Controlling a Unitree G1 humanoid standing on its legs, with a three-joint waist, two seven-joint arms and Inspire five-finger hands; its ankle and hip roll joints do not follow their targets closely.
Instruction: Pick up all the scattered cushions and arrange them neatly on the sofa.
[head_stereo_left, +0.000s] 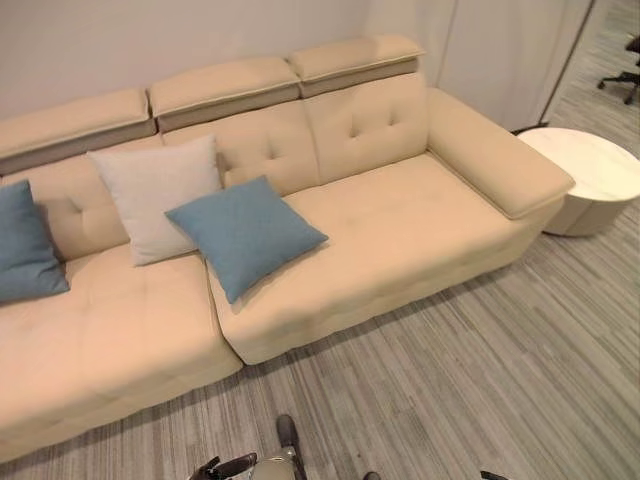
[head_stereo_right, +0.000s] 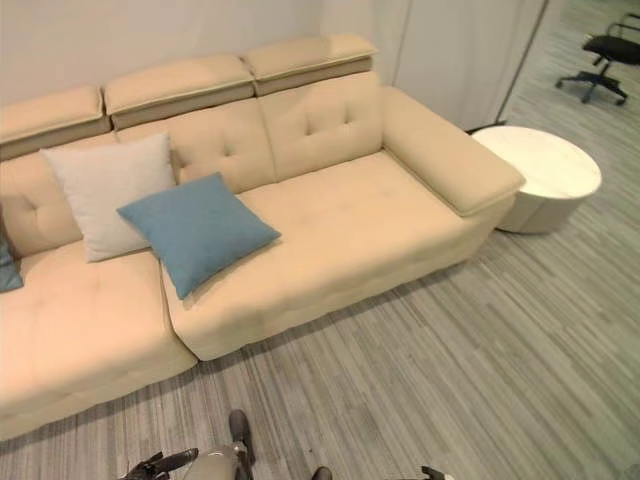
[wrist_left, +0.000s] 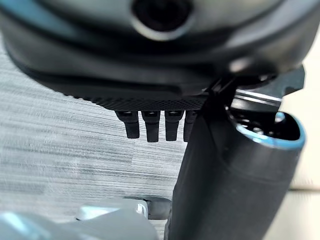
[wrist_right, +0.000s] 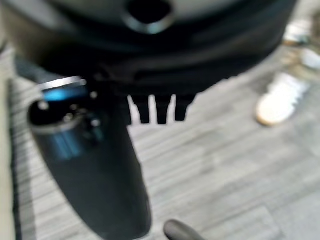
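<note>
Left eye view, sofa: a beige sofa (head_stereo_left: 380, 230) runs along the wall, with tufted backs, 3 raised headrests and a wide armrest at its right end.
Left eye view, cushions: 3 cushions are on the seat. A white cushion (head_stereo_left: 152, 196) leans upright against the backrest. A blue cushion (head_stereo_left: 245, 233) lies tilted in front of it, overlapping its lower right corner and reaching over the seam between 2 seat sections. A second blue cushion (head_stereo_left: 24, 245) leans at the far left, cut by the picture's edge.
Left eye view, surroundings: grey striped floor (head_stereo_left: 470, 380) in front of the sofa; a round white side table (head_stereo_left: 592, 180) stands just beside the right armrest; an office chair (head_stereo_left: 625, 75) sits in the far right corner.
Right eye view: the same layout; the right half of the seat carries nothing, and no cushion lies on the visible floor.
Left wrist view, left hand: the left hand (wrist_left: 200, 80) hangs over the floor, its fingers (wrist_left: 152, 127) straight in a row and relaxed, the thumb standing alongside, holding nothing.
Right wrist view, right hand: the right hand (wrist_right: 150, 65) hangs over the floor, fingers (wrist_right: 161, 111) straight and loose, holding nothing. A person's white shoe (wrist_right: 277, 102) stands on the floor beyond it.
</note>
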